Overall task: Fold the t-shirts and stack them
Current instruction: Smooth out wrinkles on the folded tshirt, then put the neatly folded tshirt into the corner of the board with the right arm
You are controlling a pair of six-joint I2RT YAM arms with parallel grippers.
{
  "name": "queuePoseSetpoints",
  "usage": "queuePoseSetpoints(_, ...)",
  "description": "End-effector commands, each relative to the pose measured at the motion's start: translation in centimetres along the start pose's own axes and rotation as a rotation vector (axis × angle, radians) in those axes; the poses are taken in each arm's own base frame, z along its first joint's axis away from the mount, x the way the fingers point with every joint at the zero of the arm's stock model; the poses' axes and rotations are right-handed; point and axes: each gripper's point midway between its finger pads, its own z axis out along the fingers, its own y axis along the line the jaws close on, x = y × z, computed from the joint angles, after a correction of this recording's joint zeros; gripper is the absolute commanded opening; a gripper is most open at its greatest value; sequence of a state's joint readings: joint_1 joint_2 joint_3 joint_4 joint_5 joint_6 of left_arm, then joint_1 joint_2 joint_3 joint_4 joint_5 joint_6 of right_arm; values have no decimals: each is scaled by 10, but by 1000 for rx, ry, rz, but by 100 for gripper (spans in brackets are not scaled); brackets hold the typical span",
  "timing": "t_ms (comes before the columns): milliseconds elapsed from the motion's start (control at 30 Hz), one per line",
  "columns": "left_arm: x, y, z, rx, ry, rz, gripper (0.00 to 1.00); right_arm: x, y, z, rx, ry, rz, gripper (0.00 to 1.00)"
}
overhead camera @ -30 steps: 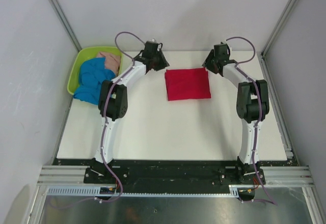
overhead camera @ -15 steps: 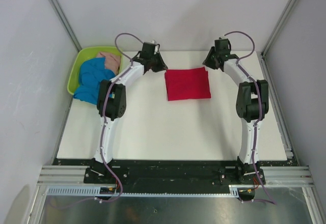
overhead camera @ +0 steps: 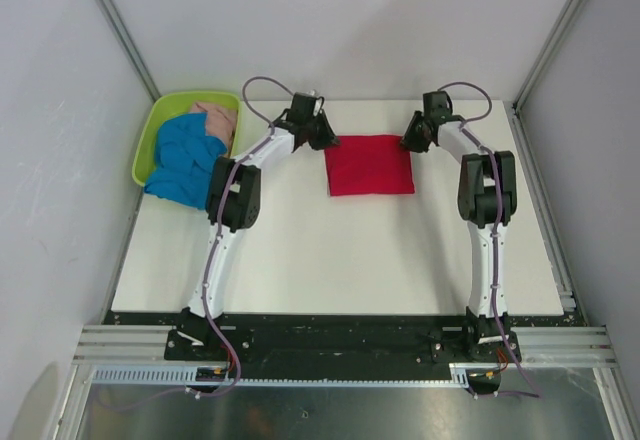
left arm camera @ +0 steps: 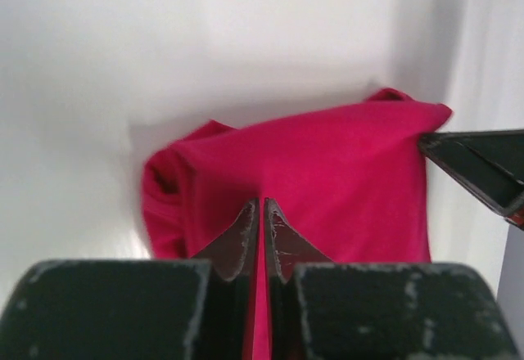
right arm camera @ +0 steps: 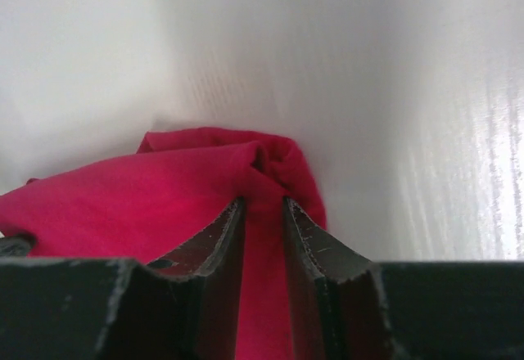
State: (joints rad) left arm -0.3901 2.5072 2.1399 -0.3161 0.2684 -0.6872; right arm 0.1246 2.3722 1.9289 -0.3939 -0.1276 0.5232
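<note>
The white table [overhead camera: 300, 260] carries everything, with its middle left bare as the working area for folding. On it the red t-shirt [overhead camera: 368, 165] lies as a neat square toward the far edge, centred between the 2 arms, which suits it as the base of the stack since both arms can reach it evenly. At the far left corner sits the lime-green basket [overhead camera: 190, 97], apparently the holding place for shirts not yet done. The blue t-shirt [overhead camera: 180, 160] is heaped in it and spills over its near rim, unfolded. The pink t-shirt [overhead camera: 216, 120] is bunched at the far side of the basket, touching the blue one. The left gripper [overhead camera: 322, 138] is at the red shirt's far left corner; in its wrist view the fingers [left arm camera: 242, 241] are pressed almost together with a thin sliver of red between them, so it looks to be pinching the cloth there. The right gripper [overhead camera: 412, 140] mirrors it at the far right corner, its fingers [right arm camera: 214, 249] narrowed onto a puckered ridge of red. Holding both far corners at once would likely keep the folded layers from sliding apart during a last fold or a shift, so 1 of 3 shirts seems nearly finished
</note>
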Motion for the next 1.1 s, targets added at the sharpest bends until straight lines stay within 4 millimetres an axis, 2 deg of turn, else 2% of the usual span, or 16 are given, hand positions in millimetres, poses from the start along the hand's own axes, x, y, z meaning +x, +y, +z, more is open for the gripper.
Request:
queuePoseSetpoints(0, -20, 10, 8, 14, -33, -56, 7, -23, -1, -6, -13, -24, 9, 30)
queuePoseSetpoints(133, -28, 20, 7, -2, -50, -73, 7, -30, -2, -16, 1, -42, -9, 36)
queuePoseSetpoints(267, -36, 14, 5, 24, -59, -67, 9, -33, -3, -30, 3, -50, -21, 47)
queuePoseSetpoints(400, -43, 4, 0, 55, -66, -59, 11, -19, -2, -41, -23, -16, -45, 60)
queuePoseSetpoints(500, -49, -6, -5, 81, -71, -54, 12, -8, -5, -41, -38, -3, -63, 65)
queuePoseSetpoints(767, -60, -23, -27, 102, -98, -43, 11, 18, -10, -42, -66, 44, -61, 63)
queuePoseSetpoints(933, -54, -24, -39, 93, -82, -60, 10, 39, -17, -36, -56, 94, -62, 59)
queuePoseSetpoints(1067, -48, -26, -52, 85, -71, -67, 9, 48, -20, -31, -52, 111, -55, 55)
